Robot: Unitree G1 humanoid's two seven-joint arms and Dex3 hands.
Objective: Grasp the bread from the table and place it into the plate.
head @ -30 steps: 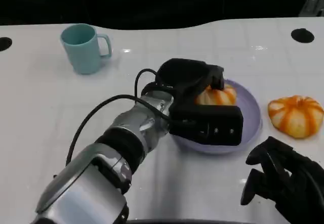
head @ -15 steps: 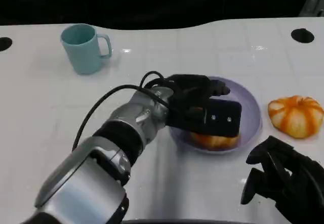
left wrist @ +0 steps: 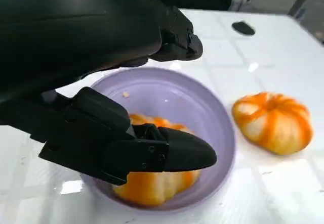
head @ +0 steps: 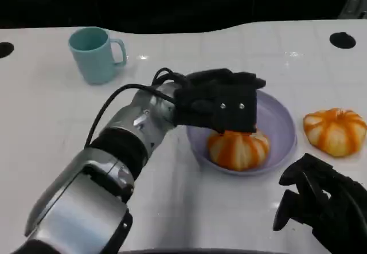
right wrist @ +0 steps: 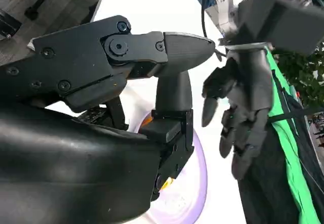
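An orange-and-white striped bread (head: 238, 149) lies in the near part of the lilac plate (head: 284, 122). My left hand (head: 221, 106) hovers just above and behind it, fingers apart, holding nothing. From the left wrist, the bread (left wrist: 152, 186) sits in the plate (left wrist: 212, 118) below the spread fingers of the left hand (left wrist: 126, 82). A second striped bread (head: 335, 131) rests on the table right of the plate. My right hand (head: 321, 205) stays low at the near right, empty, with fingers apart; the right wrist view shows the right hand (right wrist: 101, 107) the same way.
A teal mug (head: 94, 54) stands at the far left of the white table. Round dark holes (head: 342, 39) sit in the tabletop at the far right and at the left edge. My left forearm stretches across the table's middle toward the plate.
The left hand carried the bread from the plate's far side down to its near part, let go, and rose a little. The right hand has not moved.
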